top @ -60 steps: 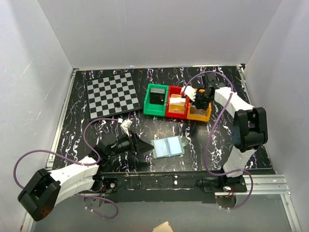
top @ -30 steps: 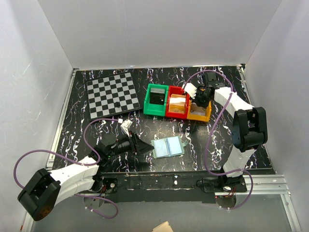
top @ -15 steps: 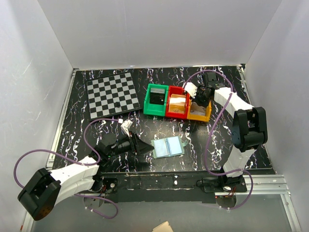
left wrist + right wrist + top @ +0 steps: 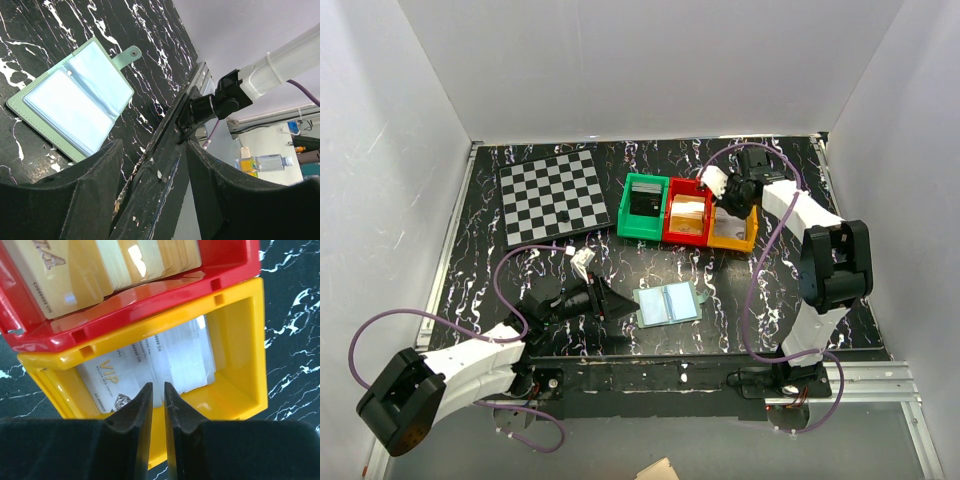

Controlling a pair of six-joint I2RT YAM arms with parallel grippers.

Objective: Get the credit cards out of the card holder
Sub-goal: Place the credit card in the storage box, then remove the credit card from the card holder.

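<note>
The card holder point(image 4: 667, 302) lies open on the black marbled table, sage-green rim and light blue pockets up. In the left wrist view the card holder point(image 4: 75, 102) shows its snap tab point(image 4: 127, 54); I cannot make out any card in its pockets. My left gripper point(image 4: 618, 305) hovers above the table just left of it, open and empty, also seen in its own view point(image 4: 155, 145). My right gripper point(image 4: 735, 198) hovers over the yellow bin point(image 4: 240, 340), its jaws almost together with nothing between them point(image 4: 158, 387). White credit cards point(image 4: 150, 360) lie in that bin.
Three bins stand in a row at the back: green bin point(image 4: 642, 207) with dark cards, red bin point(image 4: 685, 215) with gold cards point(image 4: 100, 265), yellow bin point(image 4: 733, 238). A checkerboard point(image 4: 552, 195) lies at the back left. The table's front rail point(image 4: 165, 140) is near the holder.
My right gripper has drifted slightly back and up over the red and yellow bins. The left arm and the card holder have not moved.
</note>
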